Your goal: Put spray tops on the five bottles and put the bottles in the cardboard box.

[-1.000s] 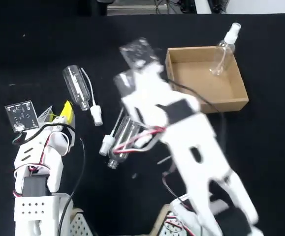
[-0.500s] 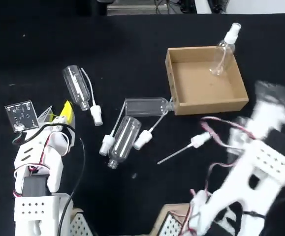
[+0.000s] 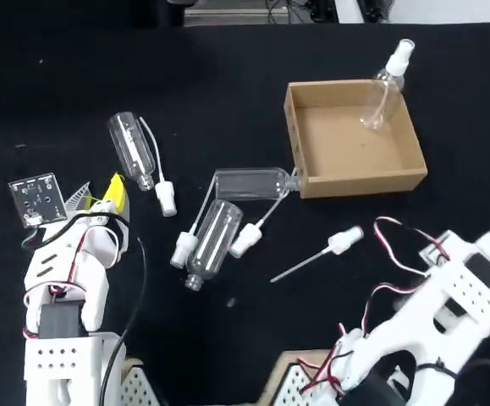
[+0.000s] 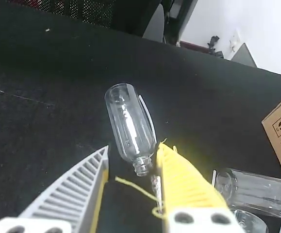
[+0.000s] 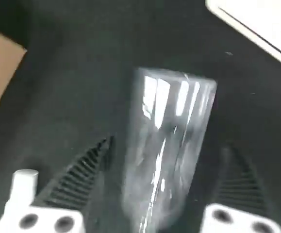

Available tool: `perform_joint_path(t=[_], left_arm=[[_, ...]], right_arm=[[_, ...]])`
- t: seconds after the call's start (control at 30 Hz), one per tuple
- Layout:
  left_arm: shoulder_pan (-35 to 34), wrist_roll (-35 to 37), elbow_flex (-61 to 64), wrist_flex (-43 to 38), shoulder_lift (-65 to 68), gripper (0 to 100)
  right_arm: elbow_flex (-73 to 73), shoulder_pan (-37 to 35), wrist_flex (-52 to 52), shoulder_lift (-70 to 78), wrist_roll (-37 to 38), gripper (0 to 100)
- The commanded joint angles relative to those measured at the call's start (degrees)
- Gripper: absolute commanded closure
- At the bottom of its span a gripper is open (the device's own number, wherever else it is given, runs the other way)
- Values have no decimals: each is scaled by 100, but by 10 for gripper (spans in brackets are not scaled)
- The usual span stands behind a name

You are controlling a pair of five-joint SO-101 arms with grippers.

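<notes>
Our left claw [image 4: 133,148] stands part open, with a bare bottle [image 4: 129,124] lying at its tips, upper left in the high view. Our right claw [image 5: 167,148] is open over a second bottle [image 5: 174,107]. A capped bottle [image 3: 382,95] leans in the box [image 3: 363,182], upper right. Other bottles [image 3: 249,183] lie mid-frame among loose tops [image 3: 344,241].

High cam looked down over table [image 3: 228,68], arms [image 3: 67,279] at 6 o'clock. L wrist cam, low & close, shared its 10 o'clock bottle [image 4: 130,126]; R cam closer.
</notes>
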Motion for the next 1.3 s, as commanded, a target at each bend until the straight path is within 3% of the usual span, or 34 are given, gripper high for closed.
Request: perform_joint_path(t=[0.0,0.1,0.17,0.27,0.37,0.5,0.57,0.67,0.93,1.07,1.27], left_arm=[[-31,62,-31,9,-79,852],[-31,62,-31,9,-79,852],[-31,62,-31,9,-79,852],[-31,62,-31,9,-79,852],[-31,62,-31,9,-79,852],[-31,62,-31,9,-70,852],[-31,62,-31,9,-70,852],[-31,62,-31,9,-53,852],[-31,62,75,-35,-79,852],[-31,62,75,-35,-79,852],[-31,62,84,-35,-79,852]], right_arm=[[-224,-387,369,22,246,670],[-593,-440,993,48,853,670],[-936,-308,1407,48,1679,670],[-1525,-18,1952,48,3859,670],[-1859,334,2356,48,6585,670],[-1903,993,2198,48,9846,668],[-1754,1240,1864,57,11182,669],[-1393,1424,1433,22,12563,668],[-848,1451,800,48,14224,669],[-347,1442,378,48,14690,670],[708,1407,-1099,57,14910,670]])
